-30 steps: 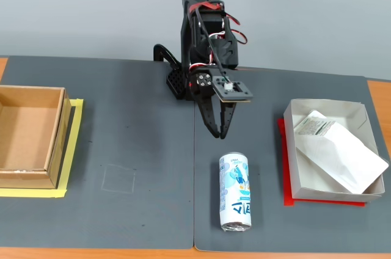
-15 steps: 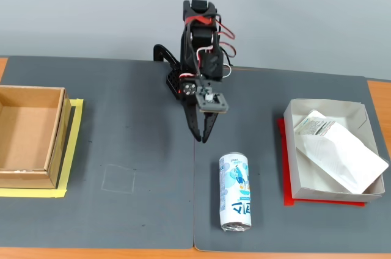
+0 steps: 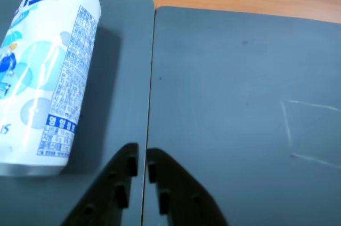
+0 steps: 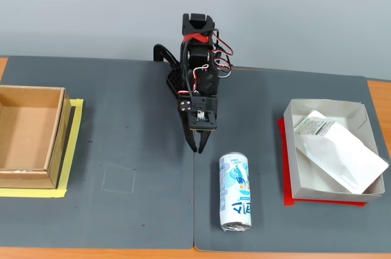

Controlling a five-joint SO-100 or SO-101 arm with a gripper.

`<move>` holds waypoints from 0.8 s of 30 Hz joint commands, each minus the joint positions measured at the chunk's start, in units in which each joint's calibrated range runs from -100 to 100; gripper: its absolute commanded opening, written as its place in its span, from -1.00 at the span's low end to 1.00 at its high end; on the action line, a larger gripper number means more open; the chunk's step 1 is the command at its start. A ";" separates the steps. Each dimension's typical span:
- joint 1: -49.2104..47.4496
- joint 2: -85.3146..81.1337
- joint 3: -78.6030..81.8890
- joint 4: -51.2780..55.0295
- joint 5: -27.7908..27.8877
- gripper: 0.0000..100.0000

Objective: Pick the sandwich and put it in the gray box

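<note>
The sandwich (image 4: pixel 339 148), a flat white wedge packet with a printed label at its upper end, lies inside the gray box (image 4: pixel 294 160) at the right of the fixed view, one corner over the right wall. It is out of the wrist view. My gripper (image 4: pixel 198 145) hangs over the middle of the dark mat, far left of the box, jaws closed and empty. In the wrist view the gripper (image 3: pixel 141 160) shows its two black fingers nearly touching above the mat seam.
A blue-and-white drink can (image 4: pixel 235 192) lies on its side just right of and below the gripper; it also shows in the wrist view (image 3: pixel 45 71). A brown cardboard box (image 4: pixel 27 137) on yellow tape stands at the left edge. A red sheet (image 4: pixel 287 198) lies under the gray box.
</note>
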 commanded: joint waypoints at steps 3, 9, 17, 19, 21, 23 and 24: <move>0.44 -0.68 2.06 -0.13 0.35 -0.96; 0.52 -0.68 2.06 4.21 -0.17 -0.96; 0.52 -0.85 1.97 6.38 -1.32 -0.96; 0.52 -0.85 1.97 6.38 -1.32 -0.96; 0.52 -0.85 1.97 6.38 -1.21 -0.96; 0.44 -0.85 1.97 6.38 -0.85 -0.96; 0.44 -0.85 1.97 6.38 -0.90 -0.96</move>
